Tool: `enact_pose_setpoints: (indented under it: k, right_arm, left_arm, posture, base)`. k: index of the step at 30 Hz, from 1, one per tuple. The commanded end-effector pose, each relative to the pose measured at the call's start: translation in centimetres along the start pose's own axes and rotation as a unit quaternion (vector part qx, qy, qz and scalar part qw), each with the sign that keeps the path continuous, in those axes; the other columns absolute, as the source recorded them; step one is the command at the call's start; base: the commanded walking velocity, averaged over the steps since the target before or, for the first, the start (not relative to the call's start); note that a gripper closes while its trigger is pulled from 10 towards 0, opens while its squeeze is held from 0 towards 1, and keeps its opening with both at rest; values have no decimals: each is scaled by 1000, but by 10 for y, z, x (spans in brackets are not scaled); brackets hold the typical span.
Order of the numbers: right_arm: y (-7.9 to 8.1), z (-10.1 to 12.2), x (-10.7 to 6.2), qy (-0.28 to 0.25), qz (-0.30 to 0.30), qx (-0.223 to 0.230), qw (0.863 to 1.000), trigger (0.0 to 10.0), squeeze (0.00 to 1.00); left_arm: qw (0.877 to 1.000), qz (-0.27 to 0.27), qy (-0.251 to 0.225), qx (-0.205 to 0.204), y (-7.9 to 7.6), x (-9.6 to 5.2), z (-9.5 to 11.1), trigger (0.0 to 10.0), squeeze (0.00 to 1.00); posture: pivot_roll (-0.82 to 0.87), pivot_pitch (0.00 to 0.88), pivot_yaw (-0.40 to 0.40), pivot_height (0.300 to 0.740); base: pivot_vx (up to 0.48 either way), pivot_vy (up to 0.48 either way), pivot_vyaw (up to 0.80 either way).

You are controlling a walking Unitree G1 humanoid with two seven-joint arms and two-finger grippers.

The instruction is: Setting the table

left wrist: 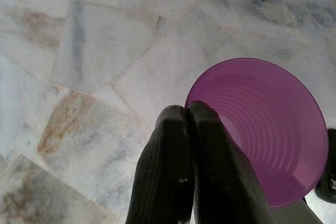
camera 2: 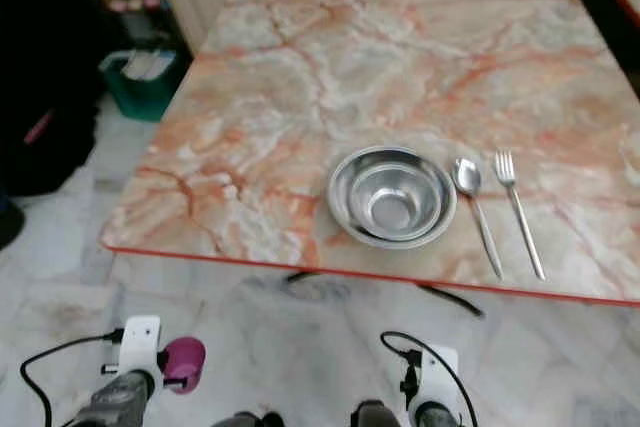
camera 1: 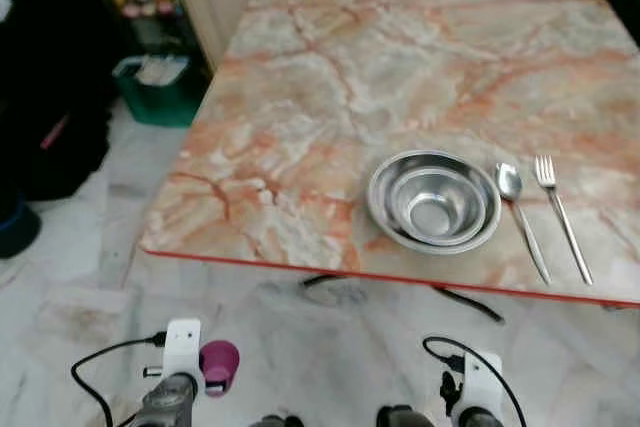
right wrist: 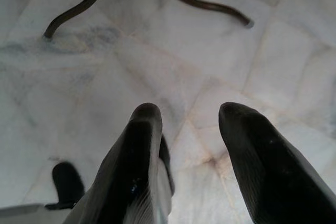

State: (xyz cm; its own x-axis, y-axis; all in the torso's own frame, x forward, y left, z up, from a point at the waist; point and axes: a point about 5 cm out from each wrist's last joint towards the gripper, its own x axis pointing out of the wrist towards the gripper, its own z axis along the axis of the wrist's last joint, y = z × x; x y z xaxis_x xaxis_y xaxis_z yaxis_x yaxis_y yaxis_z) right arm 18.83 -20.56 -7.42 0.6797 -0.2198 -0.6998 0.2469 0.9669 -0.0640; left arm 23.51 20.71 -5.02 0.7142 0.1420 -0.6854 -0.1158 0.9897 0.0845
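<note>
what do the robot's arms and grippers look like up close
Each gripper, left and right, has two long, rounded, matte black fingers. In the head views the silvery-grey wrists carry white camera mounts, each with a thin black cable looping off.

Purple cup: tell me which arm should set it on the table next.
Left. The left gripper already pinches the purple cup by its rim; the right gripper hangs open over the floor.
</note>
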Motion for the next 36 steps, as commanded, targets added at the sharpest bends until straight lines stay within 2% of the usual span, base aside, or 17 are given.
enact_pose_setpoints:
  k: [1, 2, 3, 8, 9, 11, 17, 21, 22, 25, 27, 29, 30, 31, 32, 34, 36]
  right_arm:
    - [3, -8, -2, 13, 2, -1, 1000, 10000, 0]
    - [3, -8, -2, 13, 3, -1, 1000, 10000, 0]
    - [4, -8, -2, 12, 3, -1, 1000, 10000, 0]
    - [4, -8, -2, 11, 3, -2, 1000, 10000, 0]
    - [3, -8, -2, 12, 3, -3, 1000, 10000, 0]
    - [3, -8, -2, 13, 2, -4, 1000, 10000, 0]
    - [3, -8, -2, 13, 1, -4, 1000, 10000, 0]
    - [2, -8, -2, 14, 1, -4, 1000, 10000, 0]
    - [2, -7, -2, 13, 2, -4, 1000, 10000, 0]
    - [3, -7, -2, 11, 1, -2, 1000, 10000, 0]
    - [2, -6, -2, 9, 1, -1, 1000, 10000, 0]
    - [2, -6, -2, 9, 0, -1, 1000, 10000, 0]
    - [1, -6, -2, 9, -1, -2, 1000, 10000, 0]
    - [1, -6, -2, 9, -1, -2, 1000, 10000, 0]
    - [1, -6, -2, 9, -1, -2, 1000, 10000, 0]
    - [-2, -9, -3, 14, -3, -2, 1000, 10000, 0]
    - [-3, -10, -3, 16, -4, -2, 1000, 10000, 0]
  left_arm:
    - [1000, 20, 17, -9, 9, -2, -11, 10000, 0]
    - [999, 30, 19, -7, 12, -3, -12, 10000, 0]
    - [997, 76, 11, -17, 26, -4, -11, 10000, 0]
    - [992, 122, -4, -25, 40, -5, -5, 10000, 0]
    - [982, 184, -11, -39, 62, -8, 1, 10000, 0]
    - [971, 230, -35, -54, 81, -10, 14, 10000, 0]
    - [944, 300, -117, -68, 112, -16, 57, 10000, 0]
    - [923, 338, -176, -53, 128, -23, 94, 10000, 0]
    - [912, 348, -213, -32, 131, -26, 115, 10000, 0]
    - [889, 362, -277, -32, 135, -35, 151, 10000, 0]
    - [868, 373, -324, -41, 137, -44, 177, 10000, 0]
    - [841, 375, -386, -51, 137, -57, 212, 10000, 0]
    - [818, 370, -439, -33, 133, -71, 243, 10000, 0]
    - [812, 369, -453, -25, 131, -75, 251, 10000, 0]
    - [812, 369, -453, -25, 131, -75, 251, 10000, 0]
    - [784, 326, -527, -19, 118, -95, 291, 10000, 0]
    - [779, 313, -543, -13, 113, -100, 301, 10000, 0]
  posture:
    - [-116, 160, 82, 740]
    - [-116, 160, 82, 740]
    - [-119, 155, 84, 740]
    - [-118, 154, 84, 740]
    - [-112, 158, 82, 740]
    - [-111, 163, 81, 740]
    - [-107, 168, 78, 740]
    - [-105, 166, 75, 740]
    - [-108, 166, 73, 740]
    - [-109, 165, 73, 740]
    - [-111, 164, 71, 740]
    - [-112, 165, 67, 740]
    - [-115, 164, 64, 740]
    - [-116, 165, 65, 740]
    - [-116, 165, 65, 740]
    - [-115, 168, 65, 740]
    - [-115, 168, 65, 740]
  base:
    - [0, 0, 0]
    - [0, 0, 0]
    - [0, 0, 0]
    - [0, 0, 0]
    - [0, 0, 0]
    - [0, 0, 0]
    - [0, 0, 0]
    - [0, 0, 0]
    - [0, 0, 0]
    - [0, 0, 0]
    - [0, 0, 0]
    - [0, 0, 0]
    - [0, 0, 0]
    - [0, 0, 0]
    - [0, 0, 0]
    - [0, 0, 0]
    - [0, 0, 0]
